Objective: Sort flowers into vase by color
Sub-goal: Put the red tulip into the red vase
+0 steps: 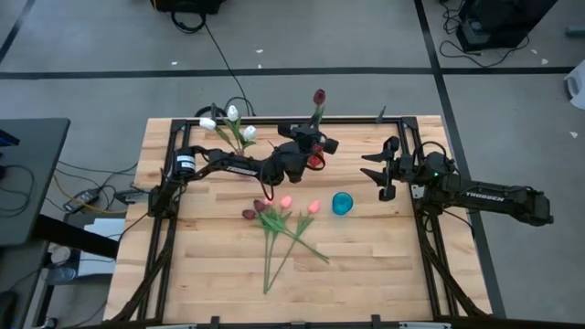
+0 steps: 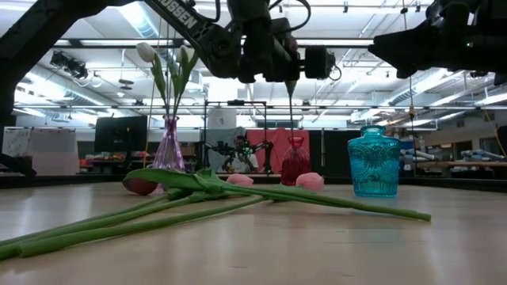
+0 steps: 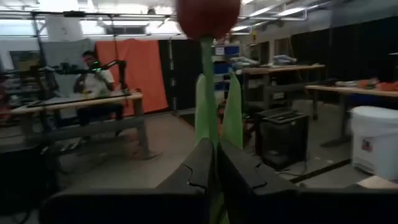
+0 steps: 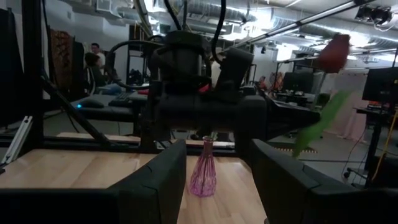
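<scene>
Left gripper (image 3: 214, 163) pinches one dark red tulip (image 1: 318, 97); five tulips (image 1: 283, 219) lie loose.

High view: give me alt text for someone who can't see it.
Seen from above, the left gripper holds a dark red tulip by its stem at the far side of the wooden table. Pink and dark red tulips lie mid-table beside a teal vase; white tulips stand far left. The right gripper waits open at right.

Both arms are matte black, built of chunky jointed segments. The right arm (image 1: 494, 195) carries white TROSSEN lettering and a small green light near its wrist; the left arm (image 1: 228, 164) trails black cables.
</scene>
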`<state>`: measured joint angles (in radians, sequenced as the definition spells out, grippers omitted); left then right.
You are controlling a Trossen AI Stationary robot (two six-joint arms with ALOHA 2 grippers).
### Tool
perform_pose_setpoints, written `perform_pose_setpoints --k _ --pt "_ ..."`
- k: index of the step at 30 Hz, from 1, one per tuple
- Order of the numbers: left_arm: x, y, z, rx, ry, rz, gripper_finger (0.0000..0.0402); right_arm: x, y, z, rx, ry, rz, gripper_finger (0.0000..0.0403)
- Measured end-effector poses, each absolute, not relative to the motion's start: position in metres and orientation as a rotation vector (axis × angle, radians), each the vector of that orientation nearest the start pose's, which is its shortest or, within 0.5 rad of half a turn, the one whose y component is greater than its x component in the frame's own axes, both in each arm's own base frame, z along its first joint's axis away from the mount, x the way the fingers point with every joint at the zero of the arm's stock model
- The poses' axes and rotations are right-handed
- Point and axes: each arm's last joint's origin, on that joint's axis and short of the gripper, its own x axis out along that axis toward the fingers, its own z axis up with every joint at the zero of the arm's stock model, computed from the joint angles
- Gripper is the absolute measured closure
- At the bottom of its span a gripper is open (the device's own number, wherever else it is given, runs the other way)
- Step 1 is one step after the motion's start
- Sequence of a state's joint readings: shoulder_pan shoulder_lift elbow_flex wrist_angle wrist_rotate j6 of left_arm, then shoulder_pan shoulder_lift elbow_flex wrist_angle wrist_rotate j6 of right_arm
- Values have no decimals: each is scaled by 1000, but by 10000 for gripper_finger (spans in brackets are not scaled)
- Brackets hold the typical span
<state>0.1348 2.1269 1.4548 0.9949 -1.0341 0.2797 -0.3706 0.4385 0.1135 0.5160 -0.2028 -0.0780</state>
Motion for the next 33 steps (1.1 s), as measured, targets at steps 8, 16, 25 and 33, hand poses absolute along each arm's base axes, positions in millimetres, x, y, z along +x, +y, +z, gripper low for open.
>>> perform_pose_setpoints --k 8,16,25,33 --pt "465 81 235 114 -45 1080 281 120 -40 212 -132 -177 -174 216" --pt "466 60 231 174 50 1156 209 120 -40 212 -127 -177 -174 216" --pt "458 -40 234 383 253 1177 216 120 -40 212 -132 -175 -174 216" --pt "426 -96 264 212 236 884 244 122 -41 210 -121 -157 -173 216"
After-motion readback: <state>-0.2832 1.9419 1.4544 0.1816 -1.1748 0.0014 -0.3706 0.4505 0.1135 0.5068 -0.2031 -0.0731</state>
